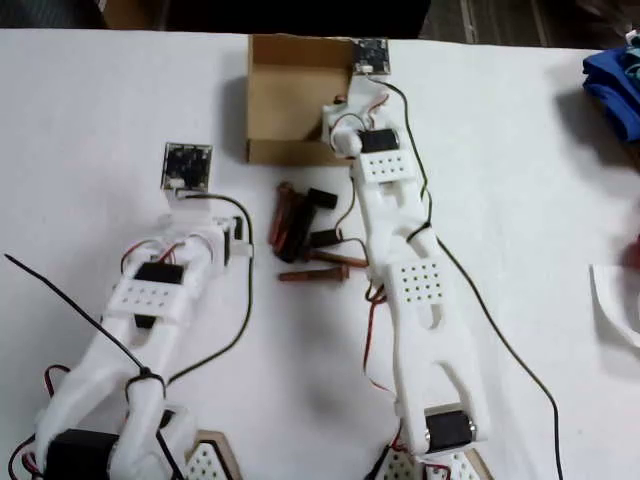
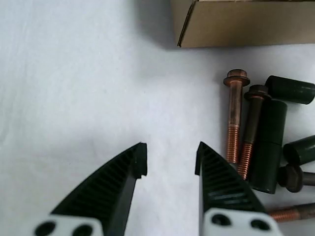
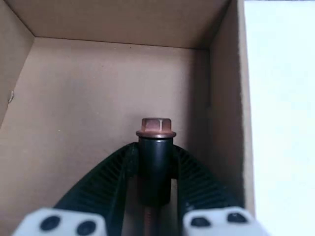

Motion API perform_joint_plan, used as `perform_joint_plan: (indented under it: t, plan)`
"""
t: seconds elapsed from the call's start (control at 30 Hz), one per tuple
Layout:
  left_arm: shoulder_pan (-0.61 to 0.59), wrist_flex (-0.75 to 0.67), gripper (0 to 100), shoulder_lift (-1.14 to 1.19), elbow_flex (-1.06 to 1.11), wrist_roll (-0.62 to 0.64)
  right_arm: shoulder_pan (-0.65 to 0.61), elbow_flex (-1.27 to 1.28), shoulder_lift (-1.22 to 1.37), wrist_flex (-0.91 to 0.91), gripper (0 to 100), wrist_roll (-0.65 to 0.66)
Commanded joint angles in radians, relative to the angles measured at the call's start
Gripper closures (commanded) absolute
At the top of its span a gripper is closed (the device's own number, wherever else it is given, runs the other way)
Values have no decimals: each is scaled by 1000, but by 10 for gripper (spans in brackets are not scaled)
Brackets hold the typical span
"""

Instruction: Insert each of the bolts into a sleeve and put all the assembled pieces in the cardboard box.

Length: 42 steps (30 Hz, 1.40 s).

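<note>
An assembled piece (image 3: 155,164), one copper bolt pushed through one black sleeve, is held by the right gripper (image 3: 155,150). Its fingers are closed on the sleeve from both sides, and the bolt head stands out beyond the fingertips. The piece is kept over the floor of the cardboard box (image 3: 98,88), in the right part of the box, which stands at the far side of the table (image 1: 120,100).

The left gripper (image 2: 170,160) is held low over the table, just left of the pile (image 1: 310,240). Its fingers are open and nothing is between them. The pile lies just near the box, between the two arms.

The parts are judged to be stiff metal, rather heavy for their size, and not fragile. Because they are round, they can probably roll when pushed. The sleeve looks smooth, so it may slip if it is squeezed near its end. It is best taken across the middle of its body. A bolt is better taken on the shank below the head. In an assembled piece the bolt is probably loose, so it may slide out if the head is tipped down.

Four loose bolts (image 2: 235,118) are counted, and four loose sleeves (image 2: 268,147), although some parts overlap. One assembled piece and one box are counted.
</note>
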Motion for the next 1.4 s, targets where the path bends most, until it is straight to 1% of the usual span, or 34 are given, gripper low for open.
perform_joint_plan:
  t: [0.0,0.1,0.27,0.3,0.37,0.43,0.57,0.7,0.77,0.8,0.93,1.03,1.1,1.2,1.37]
  plan:
    - [-12,-8,819,-40,-4,-6,-1,-44,-19,-27,974,8]
    - [-12,-8,819,-40,-4,-6,-1,-44,-19,-27,959,9]
    - [-12,-8,819,-40,-4,-6,-2,-46,-19,-27,812,9]
    - [-12,-8,819,-40,-4,-6,-2,-46,-19,-27,791,8]
    - [-12,-8,819,-40,-4,-6,-2,-46,-21,-27,781,8]
    - [-12,-8,819,-40,-4,-6,-2,-58,-21,-28,793,6]
    - [-12,-8,819,-40,-4,-6,-2,-180,-19,-22,830,0]
    - [-12,-8,819,-40,-4,-6,4,-347,-21,8,913,0]
    - [-12,-8,819,-40,-4,-6,10,-350,-50,53,966,0]
    - [-12,-8,819,-40,-4,-6,24,-344,-76,99,983,0]
    - [-12,-8,819,-40,-4,-6,74,-344,-185,421,942,6]
    - [-12,-15,819,-41,12,-6,84,-344,-288,702,924,8]
    - [-12,-15,819,-41,13,-6,81,-344,-351,831,922,6]
    - [-12,-15,819,-41,13,-6,84,-330,-429,947,924,8]
    - [-12,-15,819,-41,8,-6,124,-155,-487,940,925,-2]
